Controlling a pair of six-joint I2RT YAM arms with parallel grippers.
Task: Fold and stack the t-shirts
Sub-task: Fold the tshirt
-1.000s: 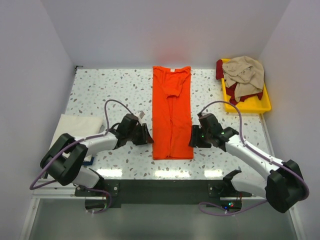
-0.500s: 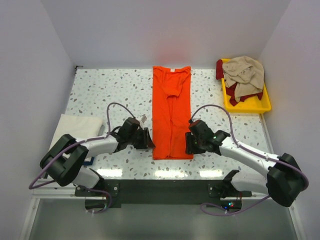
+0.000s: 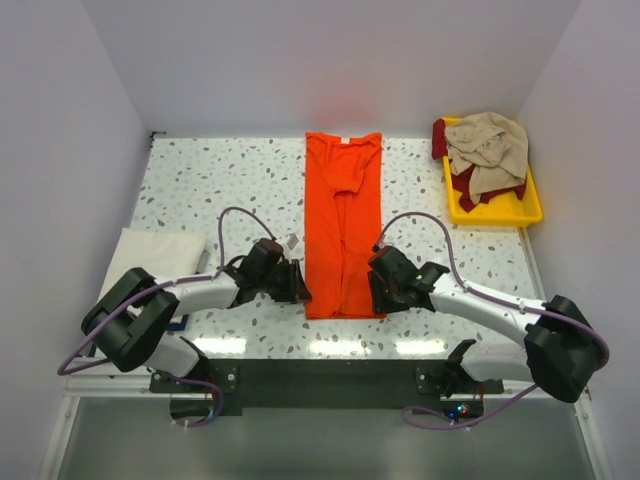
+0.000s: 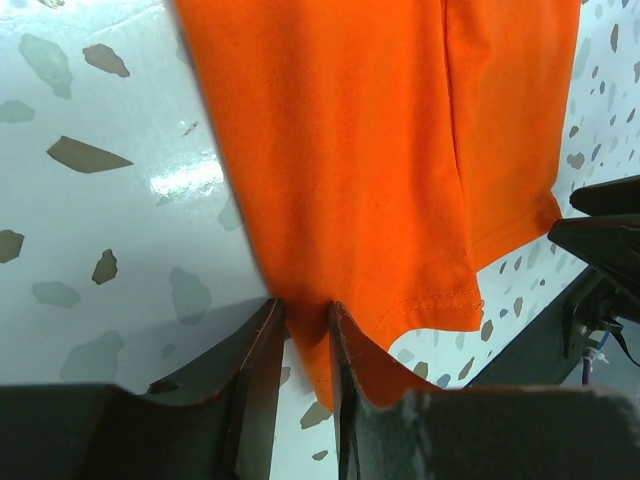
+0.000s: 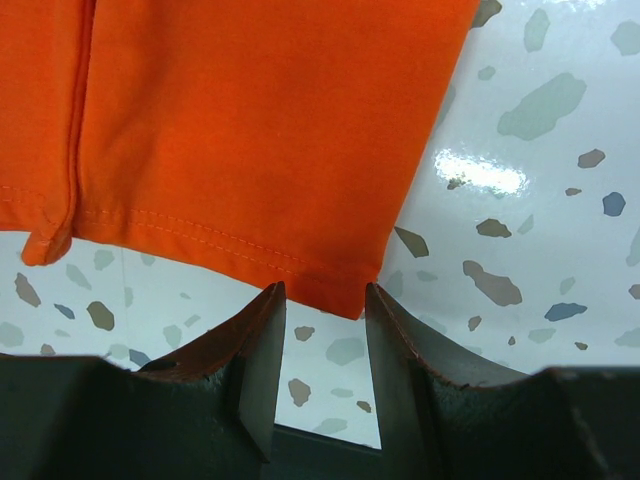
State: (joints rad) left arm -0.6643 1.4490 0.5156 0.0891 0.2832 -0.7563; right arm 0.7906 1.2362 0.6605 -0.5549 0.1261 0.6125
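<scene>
While the speckled table (image 3: 200, 190) is carrying everything, the orange t-shirt (image 3: 343, 230) is lying down its middle as a long narrow strip, collar at the far end and hem toward the arms. The largest risk is sitting in that layered strip. If the two near corners are going up unevenly, the lengthwise folds are likely going to slide apart and the strip is going to skew.

The left gripper (image 4: 302, 318) is straddling the near-left hem corner. Its fingers (image 4: 262, 365) are drawn close with cloth running between them, yet a sliver of gap is showing, so I cannot tell whether it is truly biting. The right gripper (image 5: 325, 300) is sitting parted at the near-right corner, with only the corner's tip poking into its mouth. Closing there, I judge, is risking a grab of one layer, or of nothing at all.

At the far right, the yellow tray (image 3: 500, 218) is holding a crumpled beige t-shirt (image 3: 490, 145) heaped on a dark red t-shirt (image 3: 440, 137), whose cloth is spilling over the tray's far-left rim. Well apart, at the table's left edge, a cream-white folded t-shirt (image 3: 150, 255) is lying flat, probably serving as the base of the stack.
</scene>
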